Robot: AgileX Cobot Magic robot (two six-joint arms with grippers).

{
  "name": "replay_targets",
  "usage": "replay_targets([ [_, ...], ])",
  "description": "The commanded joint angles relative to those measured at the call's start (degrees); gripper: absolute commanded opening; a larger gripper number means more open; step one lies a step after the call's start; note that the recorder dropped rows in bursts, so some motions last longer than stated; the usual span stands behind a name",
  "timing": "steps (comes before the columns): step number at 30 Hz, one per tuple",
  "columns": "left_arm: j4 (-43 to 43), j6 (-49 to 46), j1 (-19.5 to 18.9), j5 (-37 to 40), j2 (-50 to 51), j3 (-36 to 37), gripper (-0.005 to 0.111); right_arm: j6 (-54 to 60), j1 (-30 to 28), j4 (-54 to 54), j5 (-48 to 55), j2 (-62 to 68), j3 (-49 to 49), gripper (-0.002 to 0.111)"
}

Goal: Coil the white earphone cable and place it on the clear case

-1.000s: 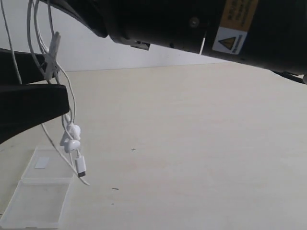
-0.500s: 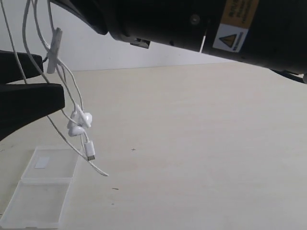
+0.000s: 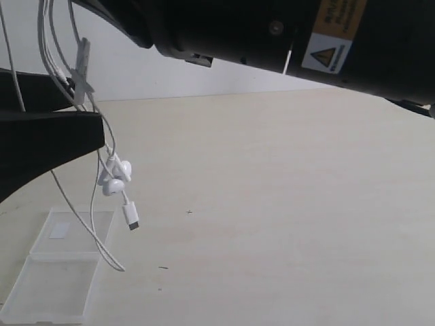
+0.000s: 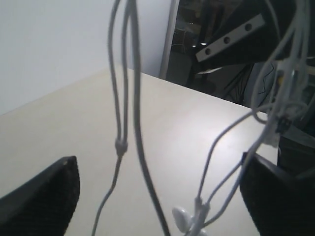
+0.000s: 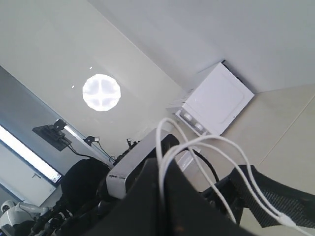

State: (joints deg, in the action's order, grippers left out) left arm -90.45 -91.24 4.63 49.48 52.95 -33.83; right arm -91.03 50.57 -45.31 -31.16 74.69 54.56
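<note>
Earphone cable (image 3: 112, 178) is hanging vertically from clenched right gripper (image 5: 162, 164), strands dangling between released left gripper (image 4: 162, 196) jaws, near clear case (image 3: 58, 272).

A smooth pale beige tabletop (image 3: 285, 204) fills the lower and right parts of the exterior frame, with a tiny dark speck (image 3: 189, 212) near centre. A plain white wall (image 3: 170, 81) stands behind. The right wrist view shows a round glowing ceiling lamp (image 5: 101, 92) and a white box-shaped cabinet (image 5: 216, 101).

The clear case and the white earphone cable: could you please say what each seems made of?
The clear case: probably rigid, glossy plastic; the table shows through it. The white earphone cable: likely smooth, flexible rubbery plastic; it hangs in limp loops.
</note>
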Motion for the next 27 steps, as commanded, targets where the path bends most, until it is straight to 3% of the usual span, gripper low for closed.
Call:
replay_targets([
  [1, -1.8, -1.5, -0.1, 1.3, 0.5, 0.3, 0.085, 0.7, 0.1, 0.4, -0.6, 0.1, 0.3, 0.000],
  [11, -1.6, -1.8, -0.1, 6.9, 0.6, 0.3, 0.085, 0.7, 0.1, 0.4, -0.8, 0.1, 0.3, 0.000],
  [21, -2.9, -1.9, -0.1, 7.4, 1.0, 0.3, 0.084, 1.0, 0.1, 1.5, -1.9, 0.1, 0.3, 0.000],
  [27, -4.0, -2.7, -0.1, 7.2, 1.8, 0.3, 0.074, 1.0, 0.1, 1.5, -2.8, 0.1, 0.3, 0.000],
])
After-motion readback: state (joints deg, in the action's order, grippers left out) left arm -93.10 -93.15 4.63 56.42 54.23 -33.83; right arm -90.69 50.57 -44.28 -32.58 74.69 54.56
